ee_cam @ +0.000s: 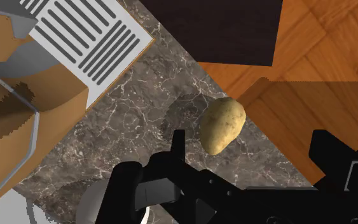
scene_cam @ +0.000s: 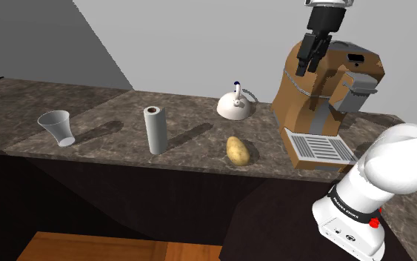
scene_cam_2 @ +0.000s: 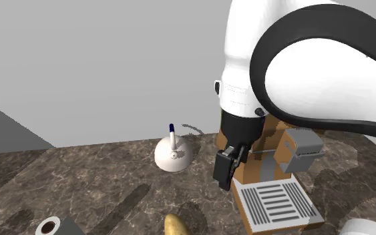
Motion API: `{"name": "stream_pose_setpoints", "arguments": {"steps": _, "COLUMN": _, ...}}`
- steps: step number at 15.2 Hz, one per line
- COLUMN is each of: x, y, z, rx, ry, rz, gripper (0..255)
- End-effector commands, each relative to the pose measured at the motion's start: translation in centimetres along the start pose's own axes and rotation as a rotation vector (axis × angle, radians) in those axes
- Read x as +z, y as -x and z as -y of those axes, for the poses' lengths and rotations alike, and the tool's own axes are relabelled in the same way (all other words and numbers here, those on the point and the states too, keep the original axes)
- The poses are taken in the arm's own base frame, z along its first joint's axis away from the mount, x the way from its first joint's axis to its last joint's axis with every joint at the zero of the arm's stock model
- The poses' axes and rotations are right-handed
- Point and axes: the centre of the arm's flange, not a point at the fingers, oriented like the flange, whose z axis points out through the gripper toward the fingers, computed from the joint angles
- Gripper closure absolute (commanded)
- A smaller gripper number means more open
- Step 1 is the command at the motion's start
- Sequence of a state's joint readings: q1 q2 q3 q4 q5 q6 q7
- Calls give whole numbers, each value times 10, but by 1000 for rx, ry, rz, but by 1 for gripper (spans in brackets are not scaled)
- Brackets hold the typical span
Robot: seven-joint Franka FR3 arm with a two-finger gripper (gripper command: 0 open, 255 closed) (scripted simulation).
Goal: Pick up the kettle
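Across the dark, veined stone table (scene_cam: 125,104), the shoulder view takes in a tapered cup (scene_cam: 57,127) and an upright paper roll (scene_cam: 154,130), while the wrist view looks past the edge onto wood flooring (ee_cam: 336,38). The white, dome-shaped kettle (scene_cam: 236,106) stands behind the lumpy potato (scene_cam: 237,150), beside the boxy brown coffee machine (scene_cam: 314,104). The end effector (scene_cam: 307,69) hangs high by the machine, fingers spread apart, empty.

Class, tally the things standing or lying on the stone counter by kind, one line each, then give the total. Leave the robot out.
Cup: 1
Paper roll: 1
Kettle: 1
Potato: 1
Coffee machine: 1
Total: 5
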State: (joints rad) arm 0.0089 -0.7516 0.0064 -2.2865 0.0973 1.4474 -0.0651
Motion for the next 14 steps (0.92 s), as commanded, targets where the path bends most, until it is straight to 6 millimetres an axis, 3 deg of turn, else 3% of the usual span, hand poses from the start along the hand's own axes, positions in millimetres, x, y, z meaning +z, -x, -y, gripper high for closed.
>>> {"name": "stream_pose_setpoints", "arguments": {"steps": 1, "x": 0, "y": 0, "z": 0, "rx": 0, "ry": 0, "rz": 0, "gripper": 0}}
{"name": "stream_pose_setpoints", "arguments": {"steps": 7, "x": 30, "y": -75, "z": -14, "rx": 147, "ry": -8, "rz": 17, "gripper": 0}}
{"name": "stream_pose_setpoints", "arguments": {"steps": 14, "x": 66, "y": -158, "z": -43, "rx": 319, "ry": -18, "rz": 36, "gripper": 0}}
